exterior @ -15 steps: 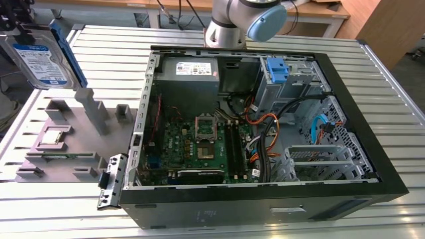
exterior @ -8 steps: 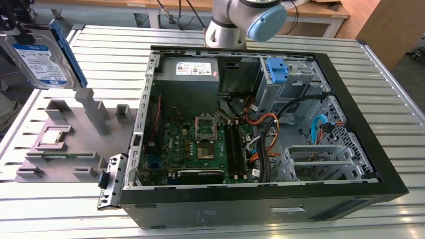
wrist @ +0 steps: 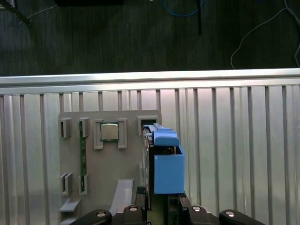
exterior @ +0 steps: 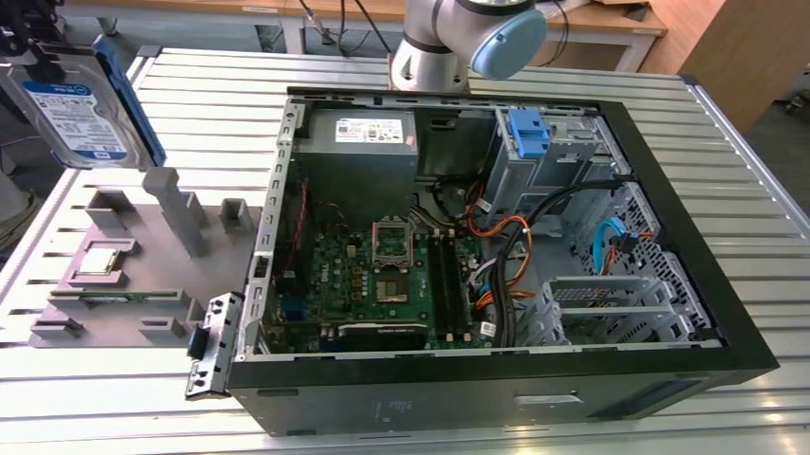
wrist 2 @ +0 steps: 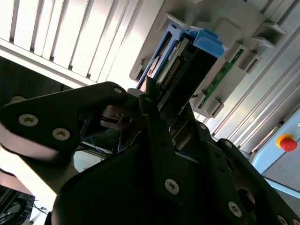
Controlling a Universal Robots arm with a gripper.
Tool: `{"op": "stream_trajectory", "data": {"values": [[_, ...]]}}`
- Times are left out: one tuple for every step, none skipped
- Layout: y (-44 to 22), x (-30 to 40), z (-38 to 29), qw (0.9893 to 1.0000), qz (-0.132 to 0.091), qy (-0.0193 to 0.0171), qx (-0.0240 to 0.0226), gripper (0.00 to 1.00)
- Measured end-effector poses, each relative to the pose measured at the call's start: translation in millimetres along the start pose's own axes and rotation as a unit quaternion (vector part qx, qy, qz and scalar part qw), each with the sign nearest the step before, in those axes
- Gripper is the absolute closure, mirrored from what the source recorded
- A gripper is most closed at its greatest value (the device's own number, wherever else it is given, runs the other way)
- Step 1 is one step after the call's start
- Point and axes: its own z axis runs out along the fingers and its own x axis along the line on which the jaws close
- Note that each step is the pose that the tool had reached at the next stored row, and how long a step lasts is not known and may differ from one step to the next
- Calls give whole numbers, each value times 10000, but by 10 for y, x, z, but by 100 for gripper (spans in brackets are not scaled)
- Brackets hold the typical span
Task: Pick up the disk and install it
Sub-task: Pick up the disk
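The gripper (wrist 2: pixel 161 105) is clamped on the disk (exterior: pixel 79 109), its black fingers (wrist 2: pixel 154 140) pressing the drive's two flat faces. In the exterior view the disk hangs in the air at the far corner on the exterior view's left. It is tilted, with its blue-and-white label facing the camera and the blue carrier along its edge. It is above the grey fixture tray (exterior: pixel 127 303) and well apart from the open computer case (exterior: pixel 708 313). A processor chip (wrist: pixel 109 131) sits in a tray pocket. Inside the case lie the motherboard (exterior: pixel 379 284), the grey power supply (exterior: pixel 367 133) and a blue bracket (exterior: pixel 529 133). Tray and case rest on the slatted metal table (exterior: pixel 127 408).
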Motion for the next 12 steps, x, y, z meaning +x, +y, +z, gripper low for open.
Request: {"op": "stream_trajectory", "data": {"values": [[0,0,-5,10000,0,0,0,65],[0,-1,-9,10000,0,0,0,65],[0,-1,-14,10000,0,0,0,65],[-1,-1,-19,10000,0,0,0,65],[-1,-2,-23,10000,0,0,0,65],[-1,-2,-27,10000,0,0,0,65],[-1,-2,-31,10000,0,0,0,65],[-1,-2,-36,10000,0,0,0,65],[-1,-2,-39,10000,0,0,0,65],[-1,-3,-42,10000,0,0,0,65],[-1,-3,-45,10000,0,0,0,65],[-1,-3,-49,10000,0,0,0,65]]}}
